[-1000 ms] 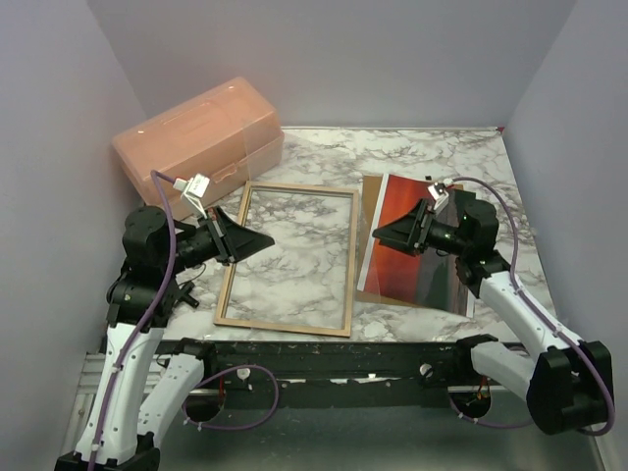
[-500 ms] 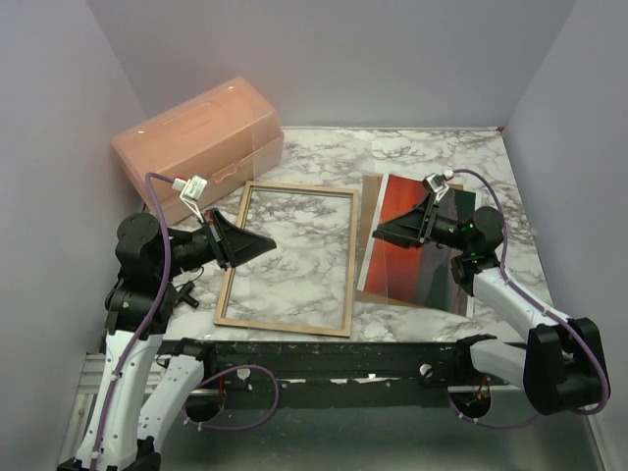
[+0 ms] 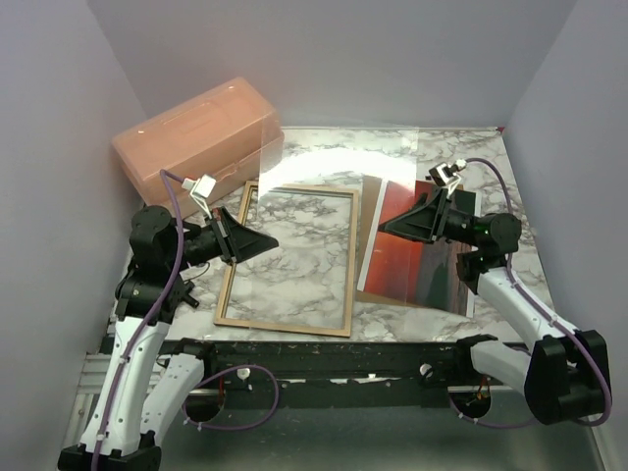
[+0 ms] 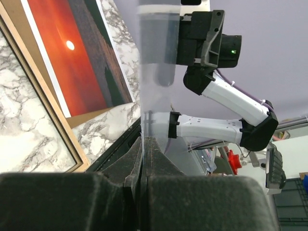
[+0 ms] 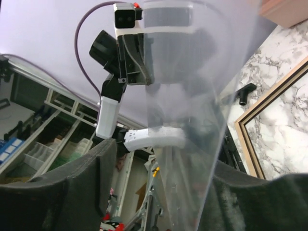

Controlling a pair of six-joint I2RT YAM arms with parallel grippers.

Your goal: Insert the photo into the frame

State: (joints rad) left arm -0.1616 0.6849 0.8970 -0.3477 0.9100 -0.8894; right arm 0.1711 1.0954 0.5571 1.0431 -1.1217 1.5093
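Since a second ago the clear transparent sheet (image 3: pixel 324 162) has tipped up higher, and the right claw (image 3: pixel 383 224) has narrowed around its edge, seemingly not yet pinching it. Opposite, the left claw (image 3: pixel 270 238) is clenched on the sheet. At 3 o'clock of the thin tan wooden frame (image 3: pixel 285 325), the glossy red sunset photo (image 3: pixel 402 265) lies face up on the marble table (image 3: pixel 491 157)

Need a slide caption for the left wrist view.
Left hand shut on a clear sheet's edge; the photo and frame lie beyond it.
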